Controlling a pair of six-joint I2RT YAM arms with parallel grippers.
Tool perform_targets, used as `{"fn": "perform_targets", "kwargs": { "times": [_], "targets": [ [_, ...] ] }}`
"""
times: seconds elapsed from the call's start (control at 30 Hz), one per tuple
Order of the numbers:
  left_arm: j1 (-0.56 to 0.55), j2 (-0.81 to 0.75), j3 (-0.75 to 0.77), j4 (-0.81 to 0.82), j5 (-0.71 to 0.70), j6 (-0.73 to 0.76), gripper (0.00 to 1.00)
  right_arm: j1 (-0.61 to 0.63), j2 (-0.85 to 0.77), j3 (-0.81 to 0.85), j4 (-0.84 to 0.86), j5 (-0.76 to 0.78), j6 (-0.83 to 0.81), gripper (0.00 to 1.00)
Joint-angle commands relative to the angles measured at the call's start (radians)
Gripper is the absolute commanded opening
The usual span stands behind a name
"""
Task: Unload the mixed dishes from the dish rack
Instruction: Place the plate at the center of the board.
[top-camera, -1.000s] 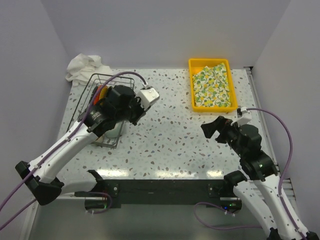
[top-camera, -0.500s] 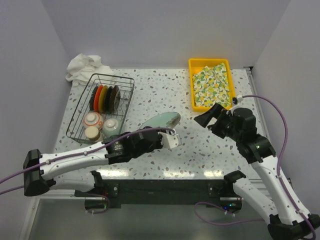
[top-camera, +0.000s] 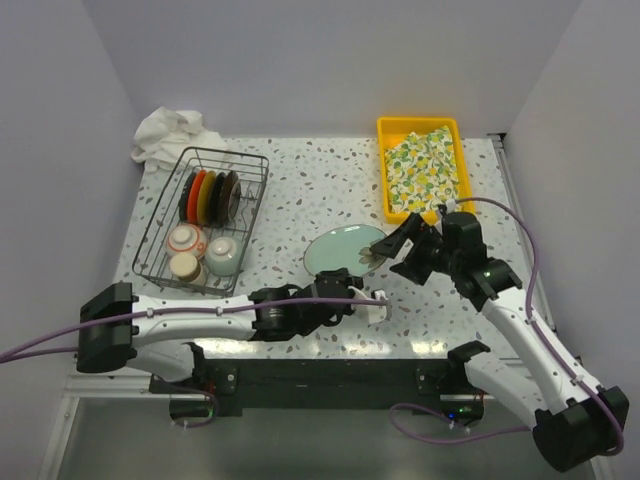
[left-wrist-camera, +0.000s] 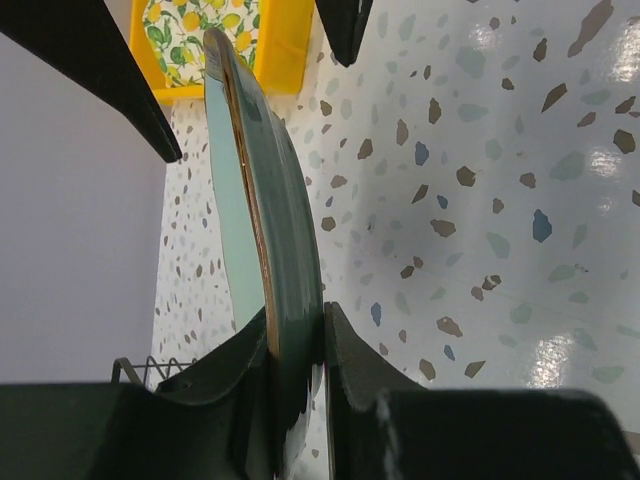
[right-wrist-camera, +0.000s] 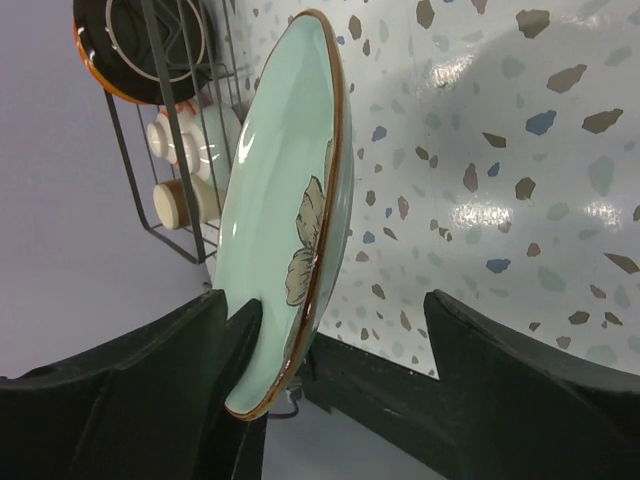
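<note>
Half a second ago the pale green plate (top-camera: 345, 248) was nearer the left arm and the right arm was well apart from it. Now the plate is near the middle of the counter (top-camera: 300, 200). The left tool (left-wrist-camera: 297, 340) is clamped on its rim at 6 o'clock. The right tool (top-camera: 386, 250) has come in from 3 o'clock. Its fingers are wide apart, one on each side of the rim, and not squeezing yet. I think the plate is being passed from one arm to the other, so one dish is out. The dish rack (top-camera: 230, 152) sits at 10 o'clock. In it I count about five plates (top-camera: 208, 196) standing close together, one red-white bowl (top-camera: 185, 238) and two cups (top-camera: 222, 255). There is also one yellow tray (top-camera: 385, 180) at 1 o'clock and one white cloth (top-camera: 165, 130) at 11 o'clock.
</note>
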Motion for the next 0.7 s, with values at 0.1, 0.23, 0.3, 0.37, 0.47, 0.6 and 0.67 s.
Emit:
{"fn": "perform_targets", "kwargs": {
  "times": [0.1,0.23,0.3,0.37,0.47,0.6,0.67],
  "targets": [
    [-0.010,0.057,0.052,0.195,-0.069,0.079,0.00,0.004,0.034,-0.082,0.132,-0.083,0.083,0.63],
    [-0.015,0.083,0.057,0.198,-0.069,0.077,0.00,0.004,0.073,-0.100,0.157,-0.100,0.086,0.49],
    [-0.016,0.097,0.062,0.204,-0.069,0.076,0.00,0.006,0.087,-0.106,0.176,-0.111,0.090,0.47],
    [-0.018,0.106,0.066,0.210,-0.069,0.068,0.00,0.006,0.104,-0.120,0.192,-0.118,0.100,0.42],
    [-0.020,0.123,0.065,0.216,-0.069,0.051,0.00,0.006,0.126,-0.129,0.212,-0.126,0.104,0.33],
    [-0.030,0.146,0.065,0.213,-0.074,-0.005,0.00,0.004,0.146,-0.146,0.241,-0.148,0.107,0.14],
    [-0.033,0.154,0.063,0.207,-0.079,-0.033,0.07,0.004,0.149,-0.158,0.255,-0.158,0.112,0.06]
  ]
}}
